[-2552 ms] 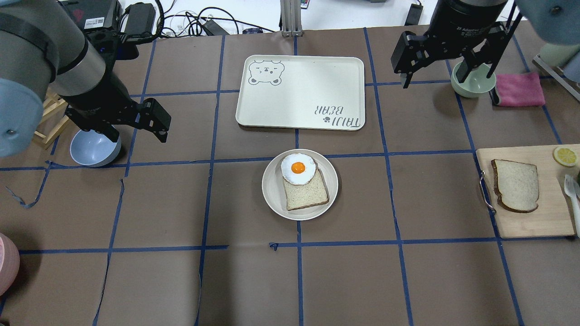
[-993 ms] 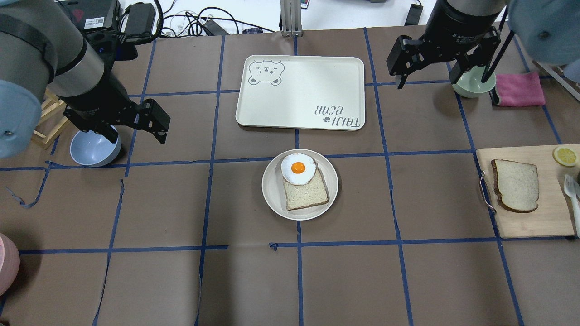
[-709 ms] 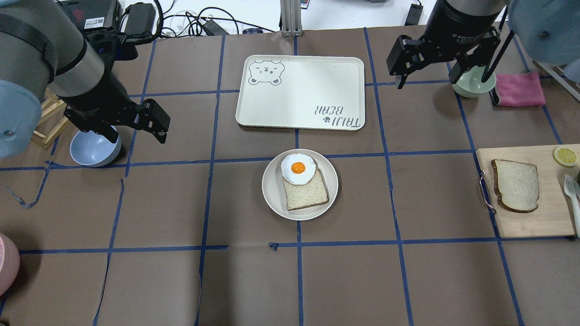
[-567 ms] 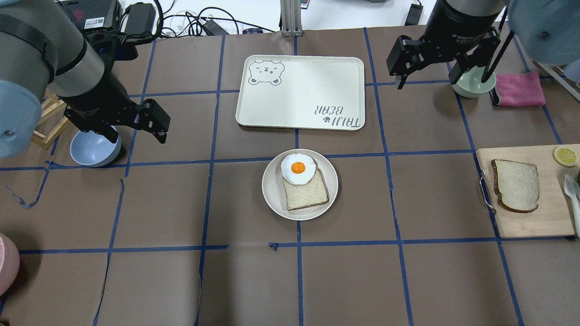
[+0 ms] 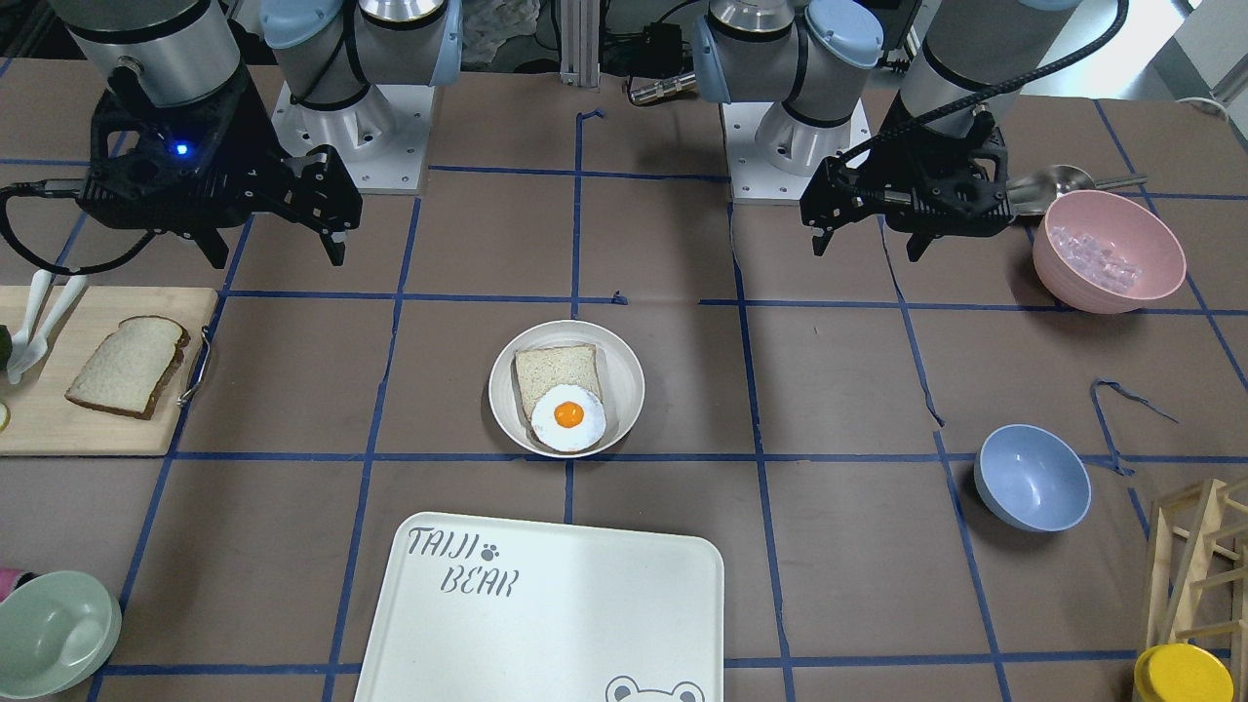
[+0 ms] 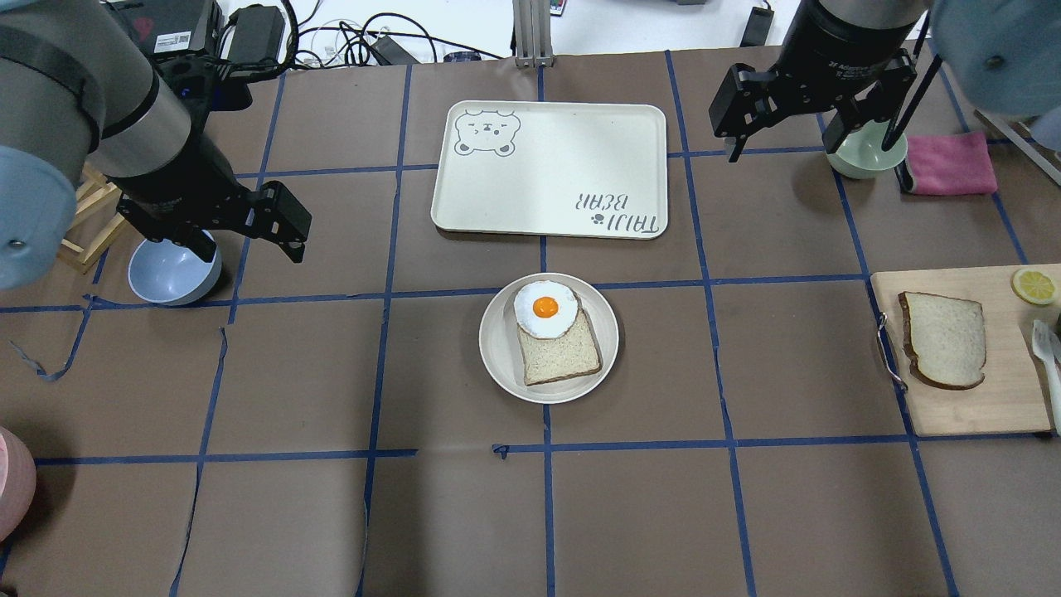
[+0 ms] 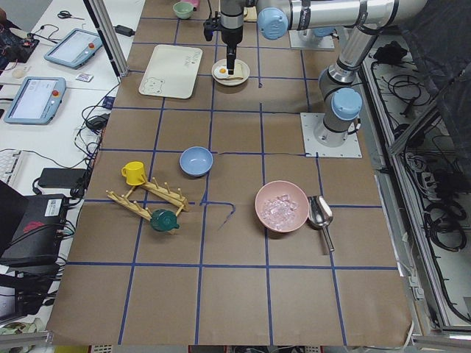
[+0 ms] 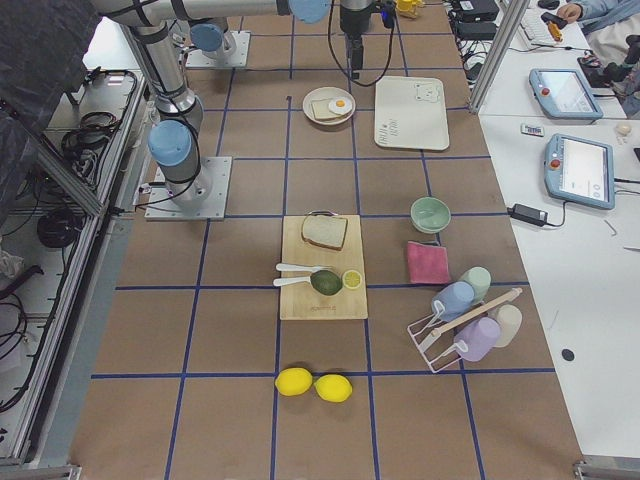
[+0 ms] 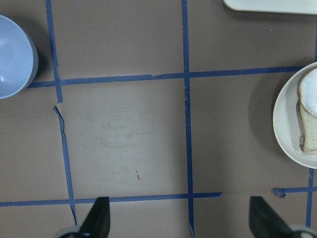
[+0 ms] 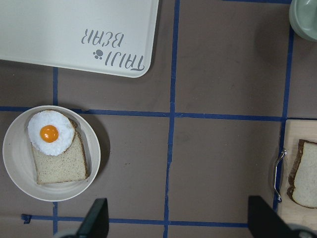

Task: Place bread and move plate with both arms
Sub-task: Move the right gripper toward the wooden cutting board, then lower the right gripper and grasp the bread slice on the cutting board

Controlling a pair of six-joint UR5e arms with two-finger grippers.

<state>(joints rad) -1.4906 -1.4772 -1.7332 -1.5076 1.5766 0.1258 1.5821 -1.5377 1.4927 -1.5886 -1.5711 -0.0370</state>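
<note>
bread: thick domed slice, dark crust, lying flat on wooden board at table's right edge. plate: round, cream, mid-table, carries squarer slice + fried egg. left gripper and right gripper aloft, fingers spread, empty

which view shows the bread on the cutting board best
Overhead exterior: the bread lies whole on the cutting board, crust clear. Front-facing shows it whole too. Right wrist crops it at the frame edge; exterior right shows it small; exterior left, too far to tell; left wrist misses it.
</note>
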